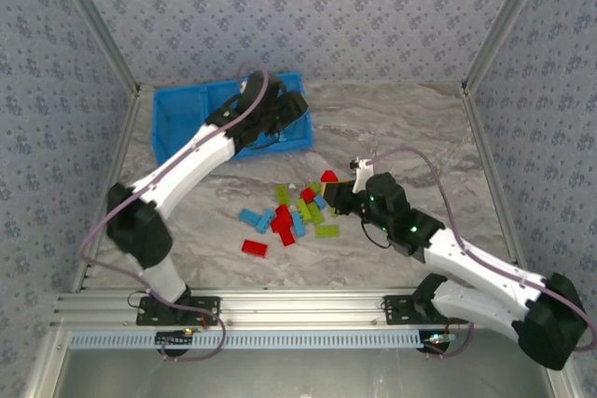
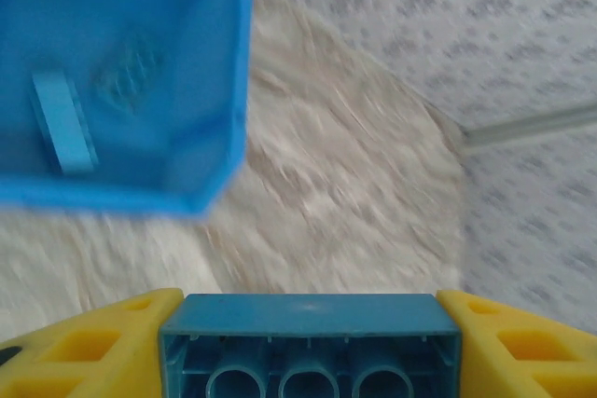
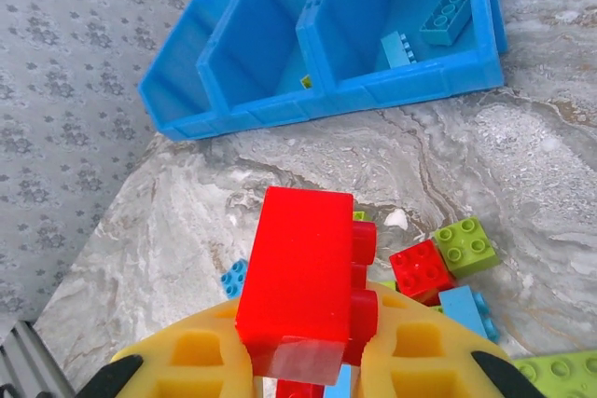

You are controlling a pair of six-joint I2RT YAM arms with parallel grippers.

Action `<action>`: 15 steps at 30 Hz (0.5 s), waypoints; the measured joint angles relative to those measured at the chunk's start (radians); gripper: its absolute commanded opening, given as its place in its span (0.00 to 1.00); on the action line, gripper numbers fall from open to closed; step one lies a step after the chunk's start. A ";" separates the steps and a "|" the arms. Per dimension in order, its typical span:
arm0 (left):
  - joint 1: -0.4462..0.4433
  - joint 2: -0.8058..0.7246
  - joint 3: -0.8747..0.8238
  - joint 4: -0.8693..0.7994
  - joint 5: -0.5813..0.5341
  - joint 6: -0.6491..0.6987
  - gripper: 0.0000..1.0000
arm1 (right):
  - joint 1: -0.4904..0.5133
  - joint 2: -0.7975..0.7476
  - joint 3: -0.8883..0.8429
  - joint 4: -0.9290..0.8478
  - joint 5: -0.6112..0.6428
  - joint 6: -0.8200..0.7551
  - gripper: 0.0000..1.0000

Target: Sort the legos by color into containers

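The blue bin [image 1: 182, 123] with its three containers lies at the back left. My left gripper [image 1: 280, 114] hovers over its right end, shut on a blue lego [image 2: 308, 342] held between the yellow fingers [image 2: 84, 347]. Below it, the bin's corner [image 2: 140, 72] holds a light blue lego [image 2: 63, 123]. My right gripper [image 1: 340, 195] is at the right side of the loose lego pile [image 1: 294, 216], shut on a red lego [image 3: 303, 277] lifted off the table. The right container [image 3: 410, 72] has two blue legos [image 3: 446, 16] in it. A bit of green [image 3: 306, 81] lies in the middle one.
Red, blue and green legos lie scattered mid-table, with one red lego [image 1: 254, 248] apart at the front left. A red square lego [image 3: 422, 270] and a green one [image 3: 466, 244] sit just left of my right fingers. Patterned walls enclose the table.
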 measured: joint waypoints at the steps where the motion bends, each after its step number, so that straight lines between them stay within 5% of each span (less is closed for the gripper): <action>1: 0.011 0.070 0.072 -0.026 -0.027 0.030 0.48 | 0.011 -0.030 0.000 -0.025 0.011 0.000 0.17; 7: 0.074 0.478 0.503 -0.243 -0.127 0.122 0.50 | 0.062 -0.163 0.021 -0.200 0.074 0.000 0.18; 11: 0.095 0.685 0.767 -0.386 -0.181 0.175 0.65 | 0.095 -0.211 0.066 -0.298 0.111 0.000 0.18; 15: 0.093 0.732 0.858 -0.465 -0.183 0.195 0.77 | 0.114 -0.240 0.104 -0.355 0.142 0.000 0.19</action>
